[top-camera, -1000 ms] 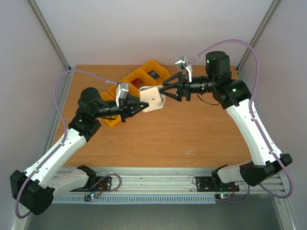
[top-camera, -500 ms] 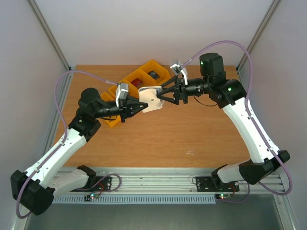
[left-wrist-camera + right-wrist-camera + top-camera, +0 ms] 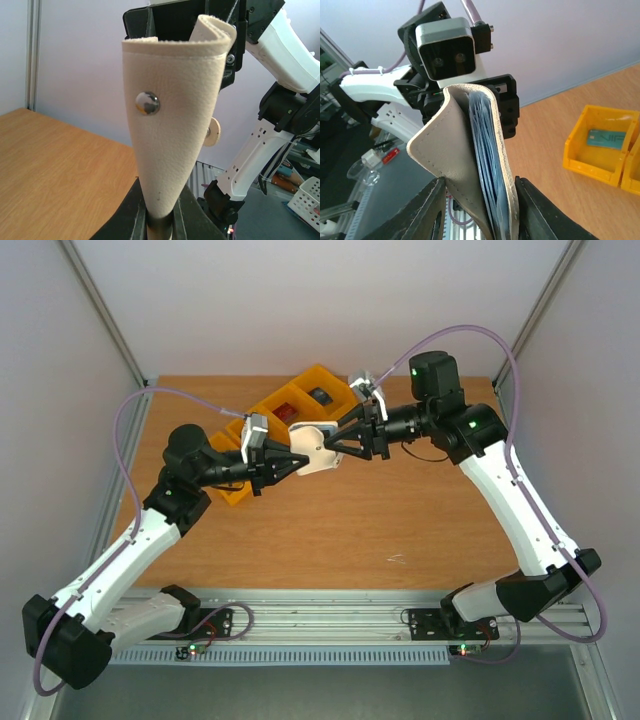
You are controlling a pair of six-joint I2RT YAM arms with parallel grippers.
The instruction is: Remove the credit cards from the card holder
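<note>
- the card holder (image 3: pixel 316 447) is held up off the table (image 3: pixel 400 520), just above the centre of the overhead frame, between the two grippers.
- the left gripper (image 3: pixel 292 461) is clamped on the holder's narrow end — in the left wrist view the pale leather is seen pinched between the fingers (image 3: pixel 192 220) at the bottom edge and fanning wider toward the top, with a round metal snap (image 3: pixel 147 102) on its face.
- the right gripper (image 3: pixel 336 442) is set over the opposite, open end. in the right wrist view its fingers are seen one on each side of the holder at the bottom of the frame, close against both flaps. whether they are pressing it cannot be told.
- the flaps are spread apart, and thin bluish layers (image 3: pixel 487 150) are stacked between them — cards or pockets, it cannot be told.
- a row of yellow bins (image 3: pixel 236 497) is laid slantwise on the table behind the grippers, in the upper centre of the overhead frame.
- a blue-green card (image 3: pixel 607 137) with marks is seen lying in the end bin, at the right edge of the right wrist view. what looks like a red card (image 3: pixel 288 412) is seen in the next bin.
</note>
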